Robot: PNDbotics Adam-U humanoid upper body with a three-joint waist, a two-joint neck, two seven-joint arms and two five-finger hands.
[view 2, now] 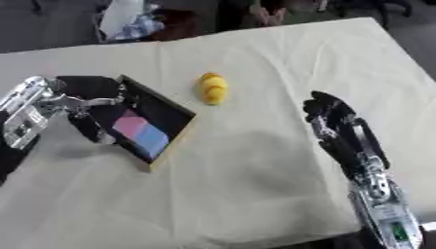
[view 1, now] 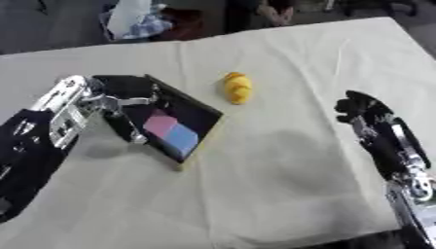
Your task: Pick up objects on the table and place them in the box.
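Note:
A yellow lumpy object (view 1: 237, 88) lies on the cream tablecloth near the table's middle. To its left a shallow black box (view 1: 176, 120) lies flat on the table, with a pink and a blue piece (view 1: 170, 130) inside. My left hand (view 1: 119, 99) holds the box's far left side, fingers curled round its wall. My right hand (view 2: 330, 116) hovers at the right side above the cloth, fingers bent, holding nothing, well apart from the yellow object.
The cream cloth (view 1: 281, 170) covers the whole table, with bare room in front and at the right. Beyond the far edge lie white and blue cloth items (view 1: 135, 19) and a person's hands (view 1: 277, 13).

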